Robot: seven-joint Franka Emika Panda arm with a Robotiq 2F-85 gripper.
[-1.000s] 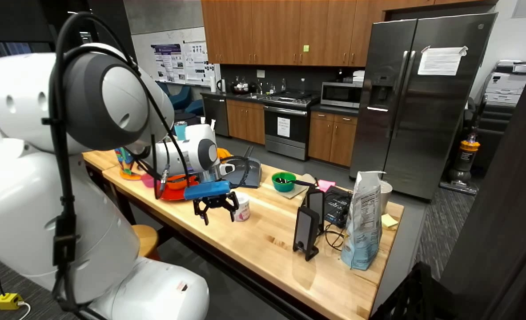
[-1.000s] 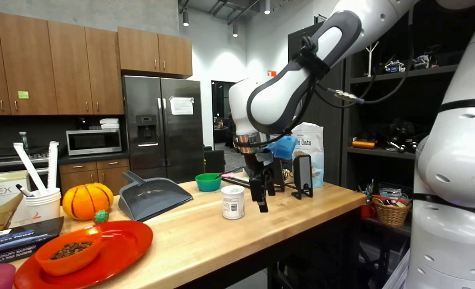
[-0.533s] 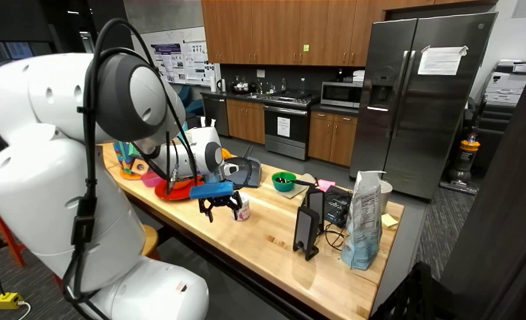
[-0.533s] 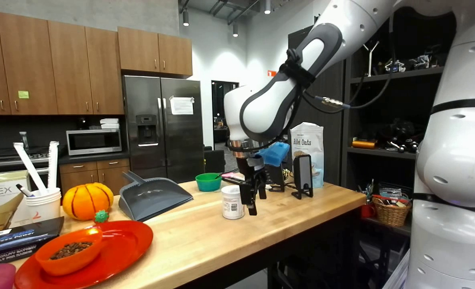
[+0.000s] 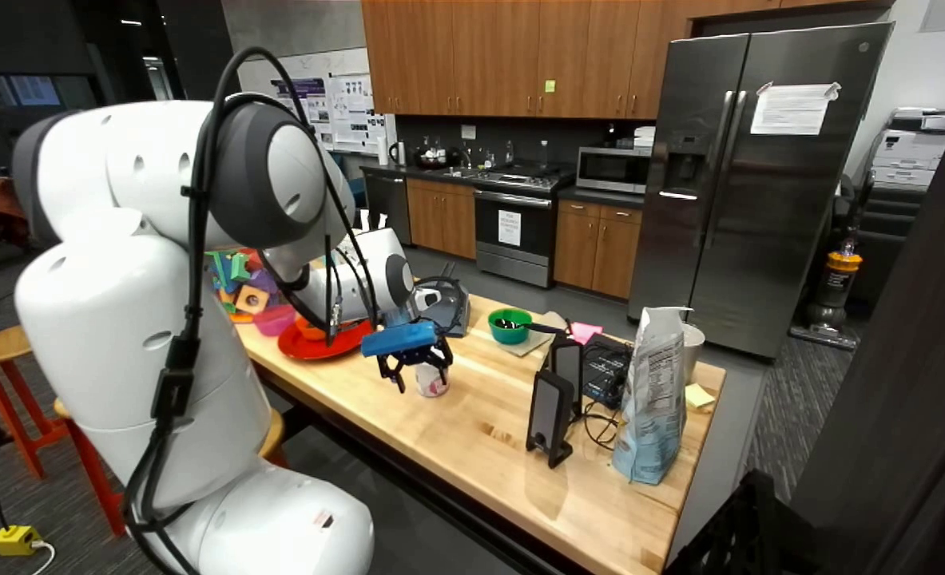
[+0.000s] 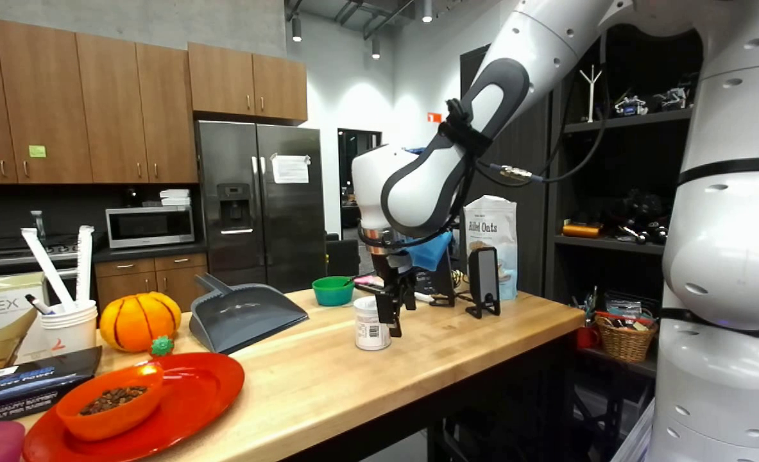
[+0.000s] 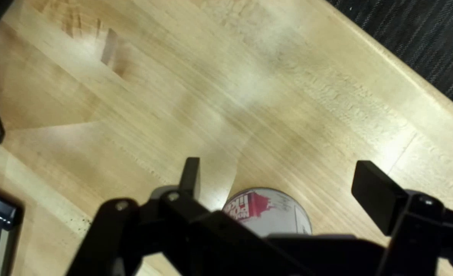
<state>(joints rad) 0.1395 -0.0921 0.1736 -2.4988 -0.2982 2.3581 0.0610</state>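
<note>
1. We find the white canister [image 6: 365, 324] upright on the wooden table [image 6: 315, 385], right of the green bowl [image 6: 333, 295] and left of the black speaker [image 6: 484, 276] in an exterior view.
2. It is a plain cylinder with a barcode [image 6: 374, 331] on its lower half; the wrist view gives us red print [image 7: 259, 203] at left, paling to grey toward the right.
3. The gripper [image 7: 278, 180] has its jaws wide, the fingers [image 7: 379, 196] standing left and right of the canister as the wrist camera sees it; we cannot tell whether either one touches.
4. Colourful blocks [image 5: 252, 299], at the table's left end, show only in an exterior view. Brown bits [image 6: 115, 399] in the orange bowl [image 6: 110, 425], the barcode and, farther right, the lettered face of the oats bag [image 6: 504, 221] reach us in an exterior view, not from the wrist.
5. In the wrist view, dark objects [image 7: 0, 211] line the left margin, bare wood spreads across the middle, and the table's edge [image 7: 394, 57] slants down at right, dark carpet [image 7: 414, 34] beyond it.
6. In an exterior view, we see open tabletop [image 5: 472, 415] from the canister rightward to the black speaker.
</note>
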